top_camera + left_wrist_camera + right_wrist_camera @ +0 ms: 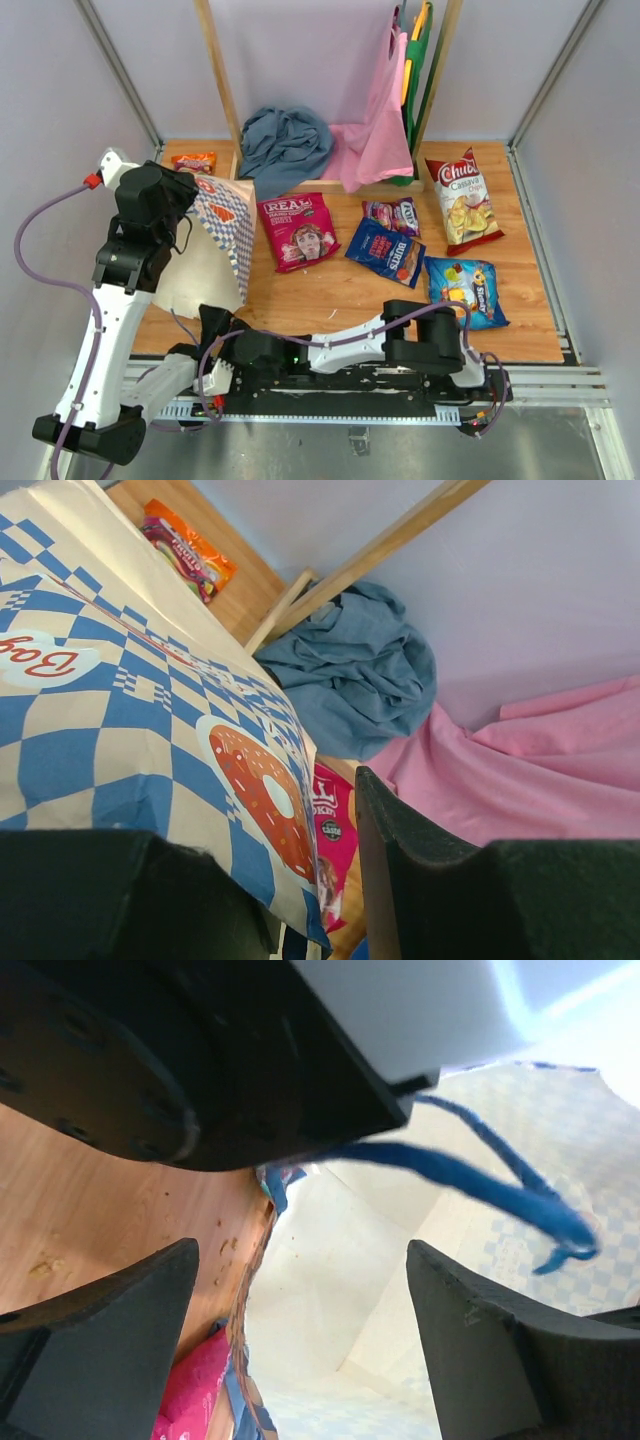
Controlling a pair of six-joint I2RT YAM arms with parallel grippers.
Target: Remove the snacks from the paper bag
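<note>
Wooden tabletop [330,290] inside pale walls, both arms bolted at the near edge. Nearest, the right arm lies along that edge reaching left, and the right gripper [303,1290] sits at the mouth of the paper bag [225,225]. Its fingers are spread wide with the bag's rim between them, aimed into the cream interior, and a blue cord handle [470,1175] hangs across the opening just ahead. The bag is at the near left of the table, tipped up with its mouth toward the near side. The left gripper [305,900] is partly closed with the checkered paper running down between its fingers, so it looks pinched on the bag's far, raised end. Most of the snacks are out on the wood, from middle to right: blue bag [467,288], dark blue bag [387,250], magenta Real bag [298,230], small purple packet [392,213] and Chuds bag [462,198]. An orange packet [194,160] lies far left behind the bag. Farthest back are a grey-blue cloth [285,145] and a pink cloth bag [375,140] on a wooden frame [220,80]. Step in hand, as I judge it, is taking hold of the bag's rim with the right gripper. Only bare paper shows inside, and I cannot tell if a packet sits deeper. The next move calls for closing the right gripper on the bag's rim, while the left keeps the bag steady.
</note>
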